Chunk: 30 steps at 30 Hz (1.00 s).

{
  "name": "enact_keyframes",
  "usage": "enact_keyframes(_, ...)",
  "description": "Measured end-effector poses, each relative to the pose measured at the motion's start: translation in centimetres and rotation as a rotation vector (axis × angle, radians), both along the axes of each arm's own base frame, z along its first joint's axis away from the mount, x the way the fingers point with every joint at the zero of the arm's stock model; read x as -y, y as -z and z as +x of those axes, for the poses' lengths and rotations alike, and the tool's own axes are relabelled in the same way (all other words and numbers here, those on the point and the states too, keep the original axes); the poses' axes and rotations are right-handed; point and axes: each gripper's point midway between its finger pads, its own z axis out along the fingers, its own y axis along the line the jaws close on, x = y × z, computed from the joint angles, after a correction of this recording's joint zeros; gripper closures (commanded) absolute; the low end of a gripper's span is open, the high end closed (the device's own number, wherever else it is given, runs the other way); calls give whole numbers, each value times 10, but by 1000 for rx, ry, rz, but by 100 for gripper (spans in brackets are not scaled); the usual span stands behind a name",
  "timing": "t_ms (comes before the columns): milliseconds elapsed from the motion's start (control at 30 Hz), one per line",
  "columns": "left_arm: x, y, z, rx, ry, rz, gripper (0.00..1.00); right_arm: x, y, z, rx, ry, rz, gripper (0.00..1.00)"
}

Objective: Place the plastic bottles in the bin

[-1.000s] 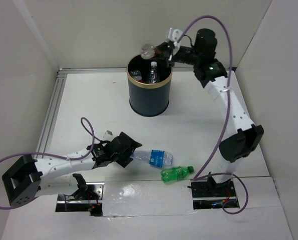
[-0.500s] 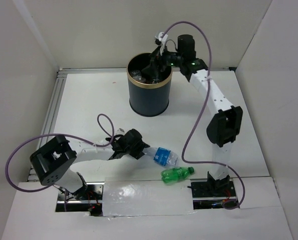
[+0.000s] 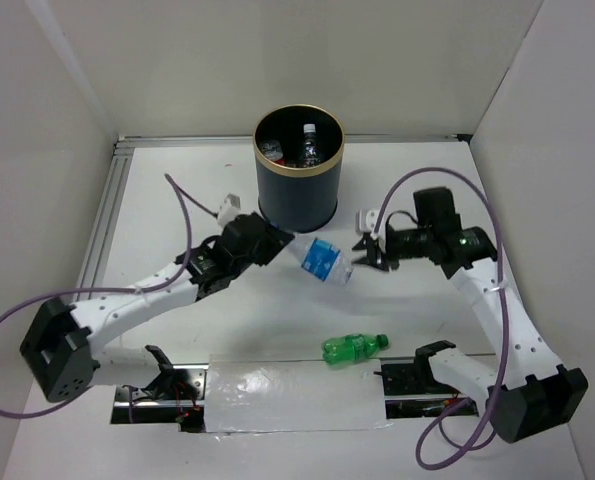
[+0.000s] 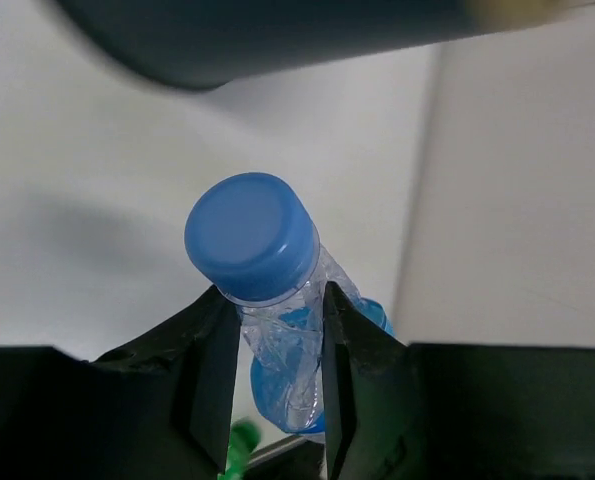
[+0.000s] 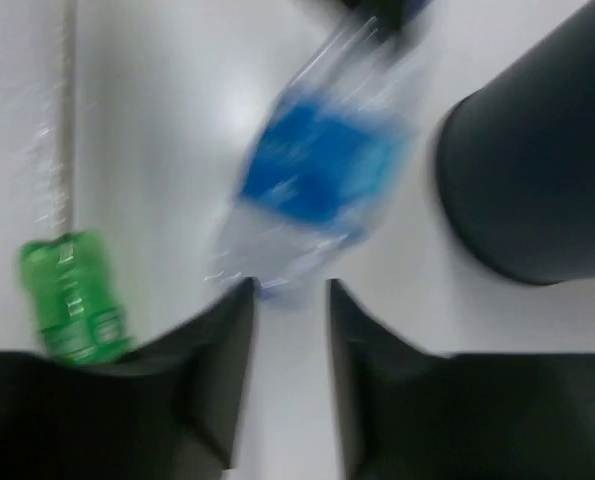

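A clear plastic bottle with a blue label (image 3: 320,260) hangs tilted above the table, just in front of the bin (image 3: 299,190). My left gripper (image 3: 280,246) is shut on its neck. In the left wrist view the blue cap (image 4: 251,236) sticks out past the fingers (image 4: 207,370), and the gripper (image 4: 280,350) pinches the crumpled neck. My right gripper (image 3: 363,252) is open and empty, right by the bottle's base. In the right wrist view, its gripper (image 5: 289,300) faces that bottle (image 5: 317,170). A green bottle (image 3: 352,347) lies near the front edge. More bottles (image 3: 307,146) lie inside the bin.
The dark bin (image 5: 537,180) stands at the back centre of the white table, close to the rear wall. Side walls close in the table on the left and right. A foil-taped strip (image 3: 297,400) runs along the near edge between the arm bases.
My left gripper closed on the blue-labelled bottle and lifted it off the table toward the bin. My right arm let a bottle go at the bin and swung down to the middle.
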Motion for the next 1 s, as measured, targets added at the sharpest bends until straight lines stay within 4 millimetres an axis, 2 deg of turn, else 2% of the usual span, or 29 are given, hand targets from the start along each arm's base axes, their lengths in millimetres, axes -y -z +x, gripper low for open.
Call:
enact_keyframes(67, -1, -67, 13, 181, 14, -16, 100, 7, 38, -24, -56, -37, -65, 35)
enact_keyframes(100, -4, -93, 17, 258, 16, -3, 100, 10, 55, -32, -82, -52, -98, 22)
enact_keyframes(133, -5, -120, 21, 333, 16, -2, 100, 12, 69, -40, -113, -65, -128, 17)
enact_keyframes(200, -12, -169, 30, 468, -8, 7, 100, 15, 88, -53, -144, -100, -172, 15)
enact_keyframes(233, -14, -188, 36, 517, -20, 13, 100, 16, 93, -58, -149, -120, -189, 13)
enact_keyframes(333, -21, -225, 60, 616, -78, 38, 100, 13, 98, -68, -138, -180, -217, 11)
enact_keyframes(400, -25, -234, 83, 643, -125, 51, 100, 11, 100, -73, -125, -213, -234, 11)
enact_keyframes(467, -28, -228, 111, 630, -171, 90, 100, 10, 102, -76, -114, -238, -248, 10)
enact_keyframes(500, -28, -220, 134, 618, -209, 134, 100, 9, 102, -77, -108, -249, -254, 9)
enact_keyframes(533, -28, -219, 137, 616, -213, 138, 100, 8, 103, -78, -103, -258, -258, 9)
enact_keyframes(600, -24, -204, 161, 588, -237, 204, 100, 6, 104, -82, -98, -278, -265, 9)
enact_keyframes(667, -14, -205, 180, 591, -248, 206, 100, 5, 107, -87, -96, -294, -274, 9)
enact_keyframes(733, -10, -212, 191, 604, -259, 199, 100, 6, 111, -91, -96, -302, -283, 9)
enact_keyframes(800, -22, -217, 199, 609, -287, 200, 100, 8, 113, -95, -94, -302, -289, 9)
enact_keyframes(1000, -80, -233, 223, 621, -415, 247, 100, 13, 122, -103, -105, -293, -297, 9)
